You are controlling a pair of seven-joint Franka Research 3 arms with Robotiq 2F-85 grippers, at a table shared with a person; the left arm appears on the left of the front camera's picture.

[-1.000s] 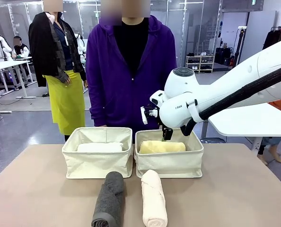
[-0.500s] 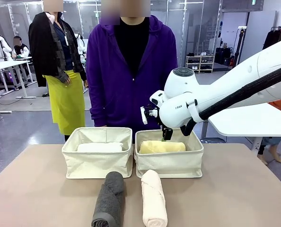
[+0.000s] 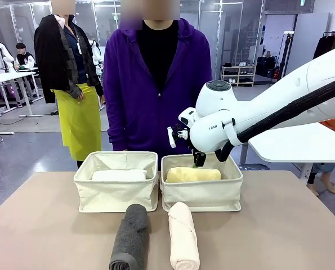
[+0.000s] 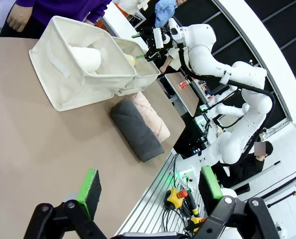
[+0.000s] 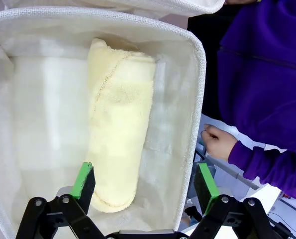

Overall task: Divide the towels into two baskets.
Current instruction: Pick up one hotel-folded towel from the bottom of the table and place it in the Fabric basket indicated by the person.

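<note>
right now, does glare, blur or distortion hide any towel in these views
Front view: even light, dark grey towel and pale pink towel sharp. Left wrist view: rolled and wide-angle, table slants. Right wrist view: basket lining washed out bright, yellow towel slightly soft.

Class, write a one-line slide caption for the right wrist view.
Open right gripper over the yellow towel lying in a cream basket; a person's hand just outside.

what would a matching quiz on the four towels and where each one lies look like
Things:
1 white towel
2 yellow towel
3 dark grey towel
4 pale pink towel

Places:
a in the right basket
b on the table before the left basket
c in the left basket
d on the table before the right basket

Pairs: 1-c, 2-a, 3-b, 4-d
</note>
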